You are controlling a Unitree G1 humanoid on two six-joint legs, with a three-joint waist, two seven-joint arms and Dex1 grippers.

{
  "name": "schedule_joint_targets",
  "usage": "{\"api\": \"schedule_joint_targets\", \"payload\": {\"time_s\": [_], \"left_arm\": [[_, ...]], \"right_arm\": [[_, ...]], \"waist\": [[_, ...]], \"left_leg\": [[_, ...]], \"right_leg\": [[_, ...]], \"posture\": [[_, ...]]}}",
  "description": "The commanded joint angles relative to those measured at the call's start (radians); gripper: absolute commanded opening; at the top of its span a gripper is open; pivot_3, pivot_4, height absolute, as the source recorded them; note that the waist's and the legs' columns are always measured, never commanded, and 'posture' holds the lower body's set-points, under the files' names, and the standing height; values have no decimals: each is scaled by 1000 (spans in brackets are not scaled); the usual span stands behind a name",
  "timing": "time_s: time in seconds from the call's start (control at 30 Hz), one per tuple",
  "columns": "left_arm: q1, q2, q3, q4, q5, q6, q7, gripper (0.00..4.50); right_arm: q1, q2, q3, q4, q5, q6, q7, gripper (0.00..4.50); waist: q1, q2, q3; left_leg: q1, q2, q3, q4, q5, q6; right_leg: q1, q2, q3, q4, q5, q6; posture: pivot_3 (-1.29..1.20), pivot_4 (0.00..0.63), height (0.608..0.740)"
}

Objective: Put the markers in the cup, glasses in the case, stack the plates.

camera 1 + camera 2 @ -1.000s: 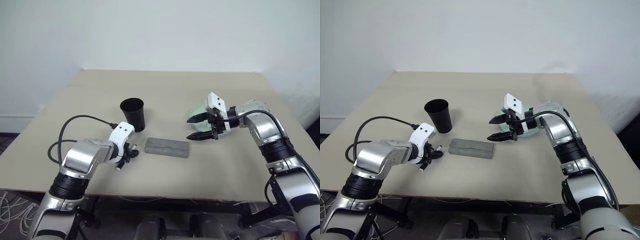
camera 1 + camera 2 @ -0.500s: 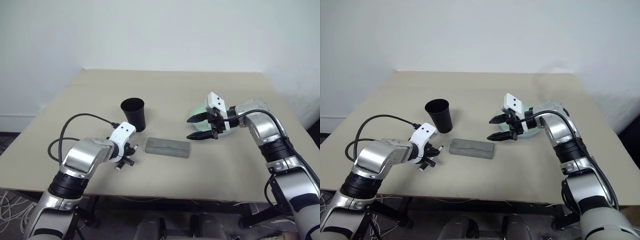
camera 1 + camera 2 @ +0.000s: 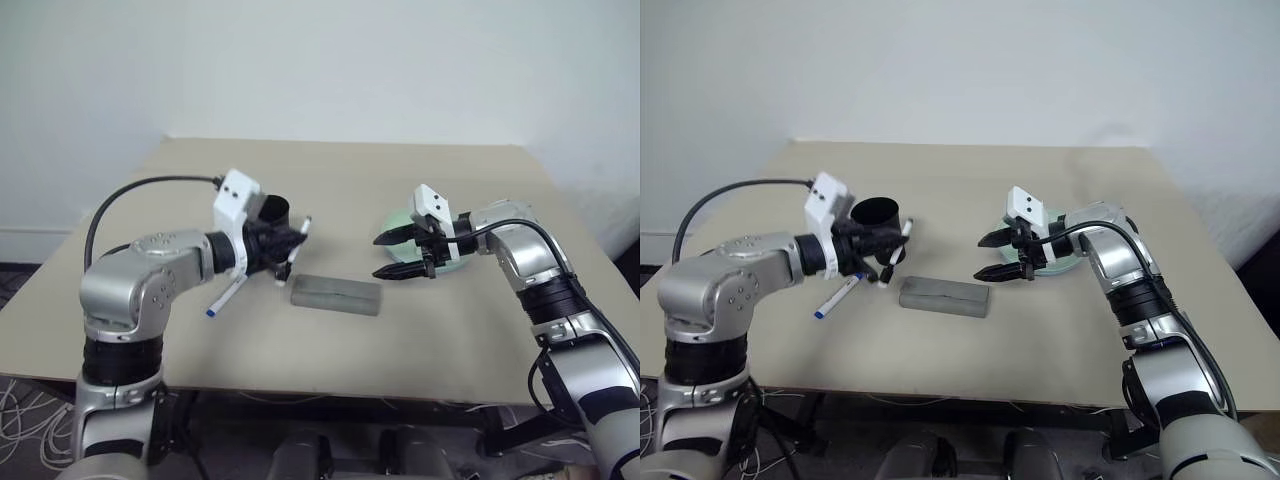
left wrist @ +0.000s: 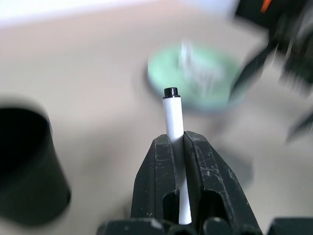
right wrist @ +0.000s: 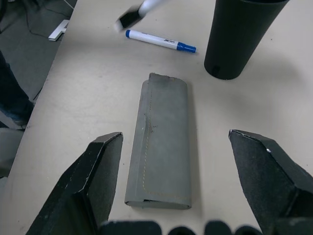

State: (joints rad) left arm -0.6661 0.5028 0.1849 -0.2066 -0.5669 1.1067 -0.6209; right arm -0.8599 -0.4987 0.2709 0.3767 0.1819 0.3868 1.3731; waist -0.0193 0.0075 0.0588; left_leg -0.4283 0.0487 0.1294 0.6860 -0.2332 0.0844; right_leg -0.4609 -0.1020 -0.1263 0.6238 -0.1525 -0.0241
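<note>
Since second ago: left gripper (image 3: 288, 252) up off table (image 3: 450, 330), clamped on black-capped marker (image 4: 172, 116), now beside cup (image 3: 875, 214). Blue-capped marker (image 3: 224, 296) flat on table. Right gripper (image 3: 392, 256) wide open, empty. Next: tip marker vertical over rim, then release

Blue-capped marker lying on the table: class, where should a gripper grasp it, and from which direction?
Grip the blue-capped marker mid-barrel, from above, fingers across its length. It lies flat on the table, apart from the cup and case, so its long sides look free.
</note>
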Motion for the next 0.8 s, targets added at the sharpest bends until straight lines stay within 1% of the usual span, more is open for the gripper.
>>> {"api": "schedule_joint_targets", "payload": {"time_s": [0.03, 0.13, 0.27, 0.37, 0.57, 0.67, 0.8], "left_arm": [[-72, -20, 42, 81, 48, -173, 54, 32], [-107, -60, 25, 188, 147, -402, 123, 32], [-148, -115, 22, 351, 245, -662, 203, 32], [-164, -132, 12, 464, 297, -812, 220, 32], [-212, -162, 21, 679, 321, -996, 225, 32], [-218, -173, 4, 739, 337, -1040, 215, 32], [-222, -182, -1, 781, 346, -1065, 209, 32]], "right_arm": [[-39, -1, -18, -12, 3, -15, -2, 3766], [-40, 2, -18, -14, 4, -16, -3, 3766], [-41, 6, -18, -14, 6, -18, -3, 3766], [-41, 7, -22, -14, 7, -17, -4, 3766], [-38, 9, -39, -28, 24, -1, -15, 3766], [-42, 9, -62, -36, 47, 21, -23, 3766], [-49, 11, -115, -67, 115, 96, -29, 3766]], "waist": [[-1, 0, 0], [-2, 0, 0], [-2, 0, 0], [-1, 0, 0], [0, -1, 0], [0, -1, 0], [0, -1, 0]], "left_leg": [[0, 0, 0, 0, 0, 0], [0, -1, 1, 0, 0, 0], [0, -1, 1, 0, 0, 0], [0, -2, 1, 0, 0, 0], [-1, -1, 1, 1, 0, 0], [-1, -1, 1, 1, 0, 0], [-1, -1, 0, 1, 0, 0]], "right_leg": [[0, 0, 0, 0, 0, 0], [0, 0, 1, 0, 0, 0], [0, 0, 1, 1, 1, 1], [0, 0, 0, 1, 1, 1], [0, 0, 0, 0, 1, 1], [0, 0, 0, 0, 1, 1], [0, 0, 0, 1, 1, 1]], "posture": [[0, 0, 727], [0, 0, 727], [0, 0, 727], [0, 0, 727], [0, 0, 727], [0, 0, 727], [0, 0, 727]]}}
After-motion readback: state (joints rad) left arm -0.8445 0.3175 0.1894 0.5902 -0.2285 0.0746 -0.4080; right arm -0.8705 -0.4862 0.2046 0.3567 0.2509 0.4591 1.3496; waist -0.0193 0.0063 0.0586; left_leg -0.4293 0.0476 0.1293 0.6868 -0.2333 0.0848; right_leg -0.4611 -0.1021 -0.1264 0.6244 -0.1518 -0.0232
